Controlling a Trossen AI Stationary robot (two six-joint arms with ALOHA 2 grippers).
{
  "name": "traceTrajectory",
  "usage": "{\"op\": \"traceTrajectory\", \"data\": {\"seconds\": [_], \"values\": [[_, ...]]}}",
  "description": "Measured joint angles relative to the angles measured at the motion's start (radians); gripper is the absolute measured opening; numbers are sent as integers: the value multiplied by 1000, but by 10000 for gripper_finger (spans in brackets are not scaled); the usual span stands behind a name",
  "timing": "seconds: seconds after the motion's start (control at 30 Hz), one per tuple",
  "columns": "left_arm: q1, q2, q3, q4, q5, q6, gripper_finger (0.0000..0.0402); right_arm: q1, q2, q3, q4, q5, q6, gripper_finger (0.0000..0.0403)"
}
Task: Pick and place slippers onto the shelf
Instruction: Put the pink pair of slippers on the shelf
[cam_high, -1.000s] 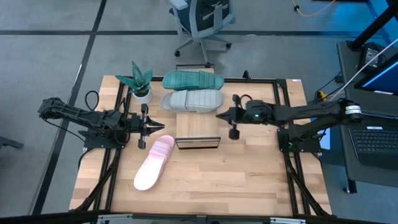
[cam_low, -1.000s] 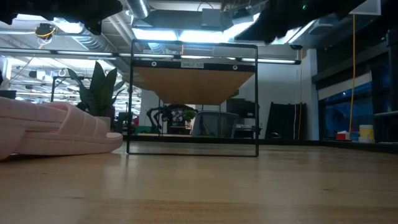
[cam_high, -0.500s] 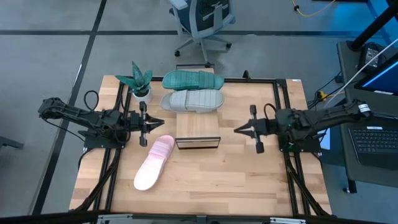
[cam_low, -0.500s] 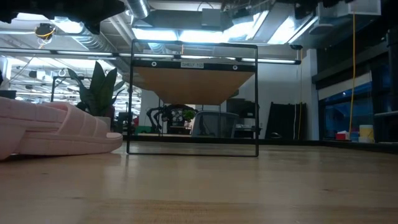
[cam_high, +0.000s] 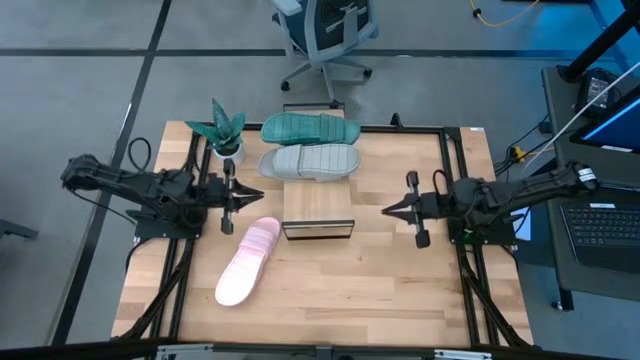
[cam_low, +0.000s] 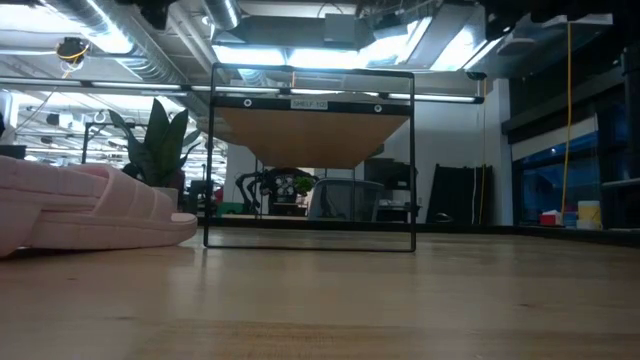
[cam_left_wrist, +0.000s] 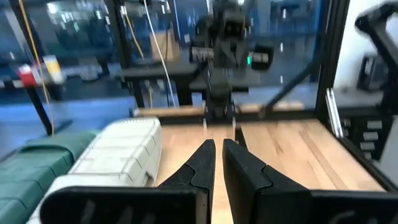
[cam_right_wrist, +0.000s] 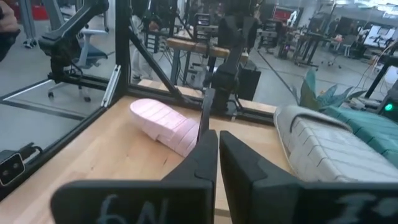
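Note:
The pale pink slipper (cam_high: 248, 262) lies sole-down on the table, near and left of the shelf (cam_high: 318, 203); it also shows in the low view (cam_low: 80, 205). The light grey slipper (cam_high: 310, 160) lies on the shelf, and the teal slipper (cam_high: 310, 128) lies behind it, also on the shelf. My left gripper (cam_high: 258, 197) hovers shut left of the shelf, pointing right. My right gripper (cam_high: 385, 210) hovers shut right of the shelf, pointing left. Neither touches anything. The shelf (cam_low: 310, 135) stands raised on a black frame.
A small potted plant (cam_high: 225, 135) stands at the far left, beside the teal and grey slippers. Black frame rails (cam_high: 455, 200) run along the table's left, right and far sides. Bare tabletop (cam_high: 360, 280) spreads near and right of the shelf. An office chair (cam_high: 325, 35) stands beyond the table.
My right gripper has drawn back from beside the grey slipper's right end, toward the table's right edge and slightly toward the near edge, and now hovers right of the shelf. The slippers and the shelf have not moved.

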Motion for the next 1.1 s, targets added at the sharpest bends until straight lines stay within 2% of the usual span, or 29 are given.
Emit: {"op": "traceTrajectory", "data": {"seconds": [0.2, 0.37, 0.63, 0.83, 1.1], "values": [[-2, 136, 219, -327, 11, -79, 25, 0, -61, 0, -48, 0, 0, 21], [-45, 263, 349, -545, 12, -130, 25, 0, -66, 0, -63, -1, 23, 21], [-157, 390, 439, -664, 11, -198, 25, 0, -62, 0, -71, -2, 23, 21], [-251, 459, 500, -797, -38, -348, 25, 0, -62, 0, -88, -2, 50, 21], [-322, 529, 506, -855, -41, -474, 25, 0, -61, 0, -98, -2, 48, 21]]}}
